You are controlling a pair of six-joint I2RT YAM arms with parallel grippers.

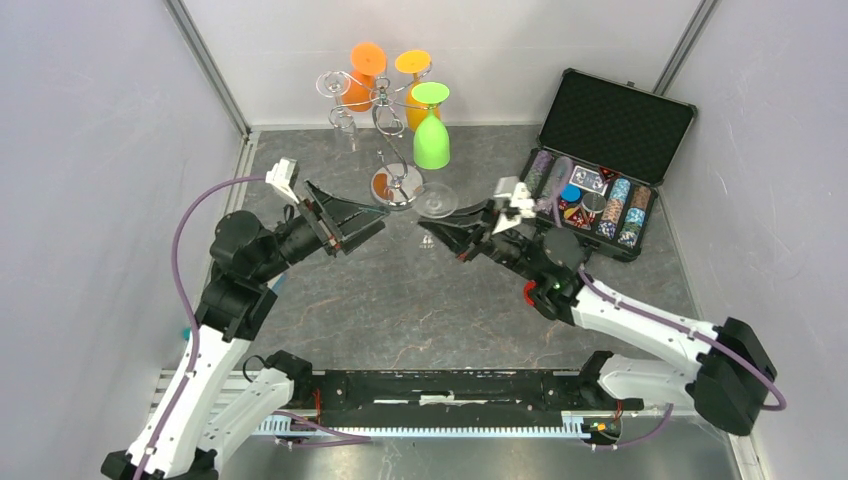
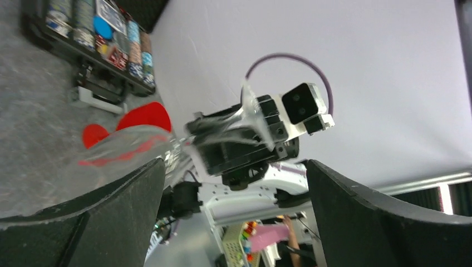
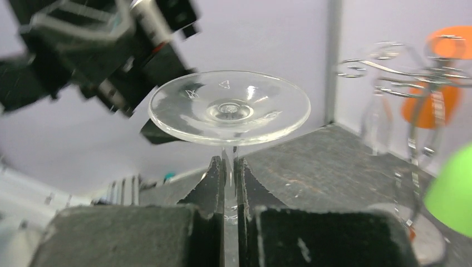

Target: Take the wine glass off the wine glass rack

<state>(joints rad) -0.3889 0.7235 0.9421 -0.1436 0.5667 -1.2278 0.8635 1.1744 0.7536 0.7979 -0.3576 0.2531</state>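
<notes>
Right pincer [image 3: 230, 167] clamps the stem of the wine glass [image 3: 229, 107], foot up as hung glasses sit. It seems clear of the wine glass rack [image 1: 397, 186], at its 4 o'clock. Left pincer [image 1: 360, 222] gapes wide, empty.

A dark grey, marbled table [image 1: 420, 300] is enclosed by pale walls [image 1: 90, 150], with slanted metal posts [image 1: 212, 70] set at the far corners. At its far right an open black case [image 1: 618, 120] is laid, its foam-lined lid tipped back toward the wall. Rows of striped chips [image 1: 615, 212] are held in its tray, and a blue disc [image 1: 571, 193] and what looks like a pack of cards [image 1: 590, 180] are seen among them. At the far middle a green glass [image 1: 432, 138] is seen bowl-down, foot uppermost, with two orange glasses [image 1: 363, 75] just behind it, likewise inverted. In the right wrist view the green glass is cut off by the frame's right edge.
</notes>
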